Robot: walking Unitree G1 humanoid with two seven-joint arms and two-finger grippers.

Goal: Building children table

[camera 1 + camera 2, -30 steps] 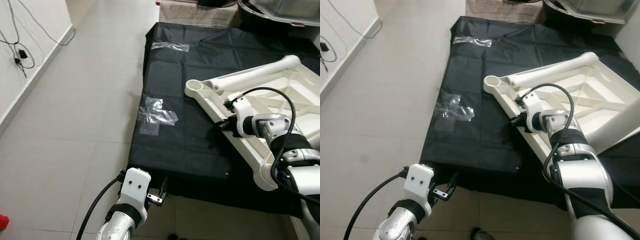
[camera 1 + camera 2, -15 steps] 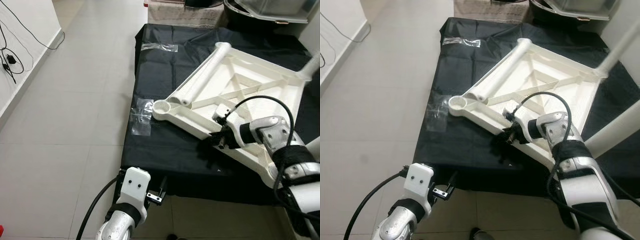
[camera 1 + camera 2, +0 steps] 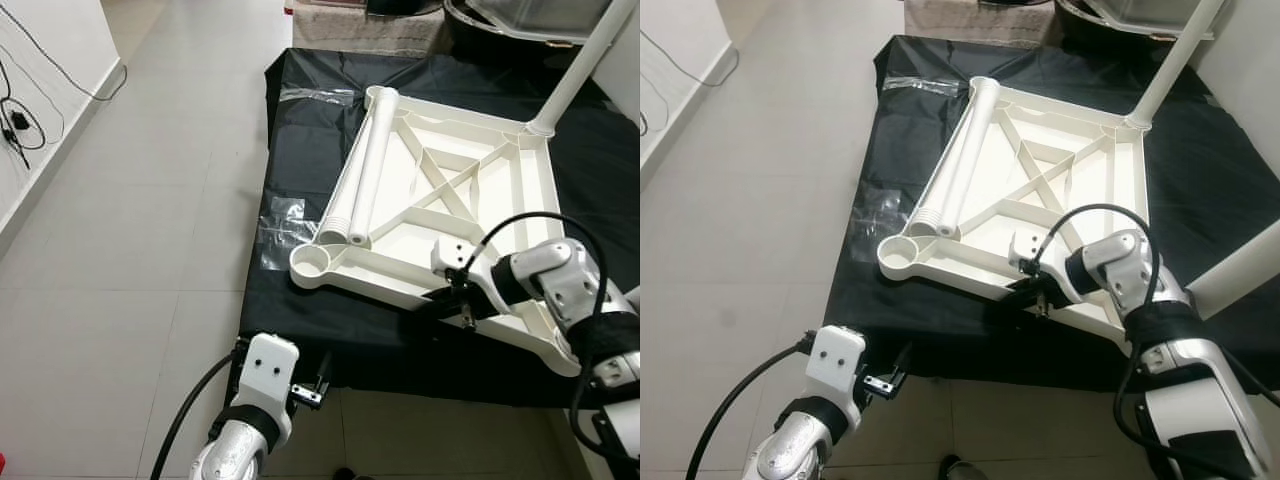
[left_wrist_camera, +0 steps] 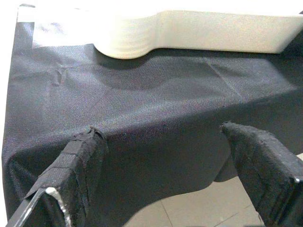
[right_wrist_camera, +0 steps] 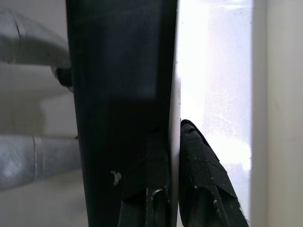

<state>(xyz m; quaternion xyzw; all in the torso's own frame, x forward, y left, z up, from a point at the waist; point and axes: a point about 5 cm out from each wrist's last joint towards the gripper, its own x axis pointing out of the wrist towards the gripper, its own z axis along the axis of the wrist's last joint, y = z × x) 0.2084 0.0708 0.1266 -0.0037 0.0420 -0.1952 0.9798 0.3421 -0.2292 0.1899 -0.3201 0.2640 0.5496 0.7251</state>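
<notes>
White tabletop frame [image 3: 440, 215] is lying upside down on the black cloth [image 3: 330, 120], ribbed underside facing up, X-shaped bracing showing in the middle. 2 loose white legs are lying side by side along the frame's left edge, 1 threaded end near the empty round socket [image 3: 318, 264] at the near-left corner. A 3rd leg [image 3: 585, 62] is standing up from the far-right corner socket, tilting away to the right. In the right eye view a 4th white tube [image 3: 1240, 268] is showing by the near-right corner; I cannot tell if it is seated.

My right gripper [image 3: 447, 303] is sitting at the frame's near edge, right of the empty socket. In the right wrist view my 2 black fingers [image 5: 199, 175] are pinching the thin white rim between them, 1 finger on each side of the wall. Black cable is looping over the wrist above the frame.

My left gripper [image 4: 161, 165] is hanging low off the near-left corner of the cloth, over the floor tiles [image 3: 150, 220], touching nothing. Its fingers are spread wide; between them the left wrist view is showing the cloth's draped edge and the socket corner of the frame above it.

Clear tape patches [image 3: 285, 225] are stuck on the cloth by its left edge. Cables [image 3: 25, 95] are running along the white wall at far left.
</notes>
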